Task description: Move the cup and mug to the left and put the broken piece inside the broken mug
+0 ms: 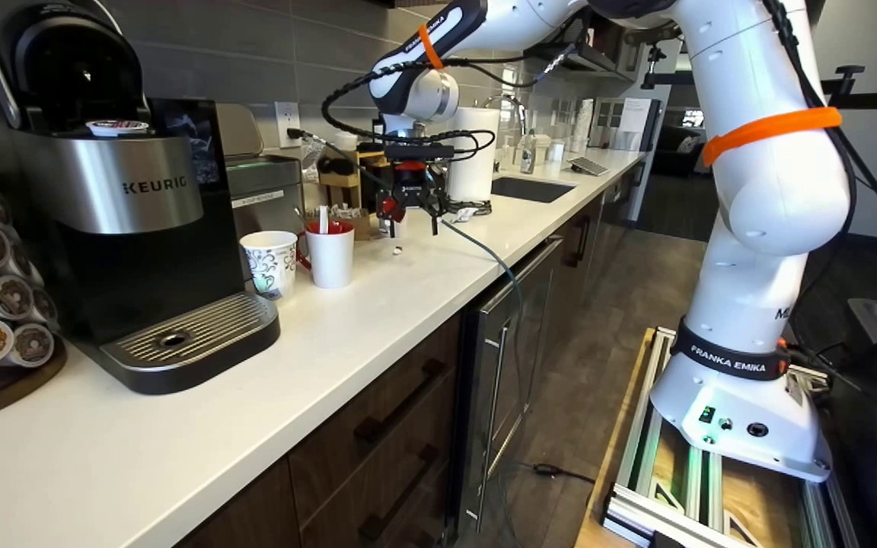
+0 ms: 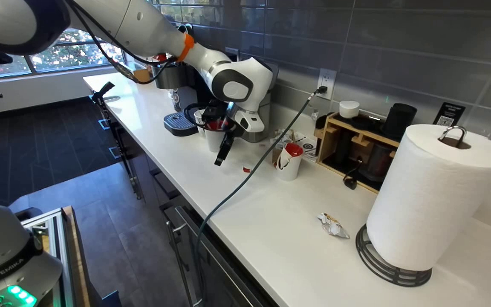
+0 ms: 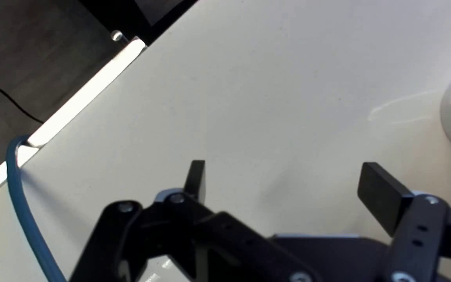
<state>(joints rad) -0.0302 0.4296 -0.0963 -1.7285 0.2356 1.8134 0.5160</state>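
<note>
I've got a long, smooth white counter [image 1: 65,472], dark wood-grain drawers [image 1: 324,434] under it. My white arm [image 1: 781,198], rounded shells with orange straps [image 1: 773,130], reaches over it. Coffee maker [image 1: 107,183], black with a steel-look band, sits left in an exterior view. Paper towel roll [image 2: 433,196]: fat white cylinder on a black wire stand [image 2: 399,275], near right in an exterior view. My gripper [image 3: 286,184] is spread wide, holding nothing, jaws well apart in the wrist view. Mug [image 1: 332,259]: smooth white, near-cylindrical, red inside, red handle, right of the coffee maker. Cup [image 1: 271,259]: curl-printed, teal-green mark low down, just left of the mug; can't tell if they touch. Broken mug [image 2: 289,167]: white, red inside, jagged rim, upright, right of the mug in an exterior view. Wrinkled wrapper [image 2: 333,226] lies left of the roll. Broken piece [image 2: 246,169]: small red-and-white shard on the counter, between mug and broken mug.
</note>
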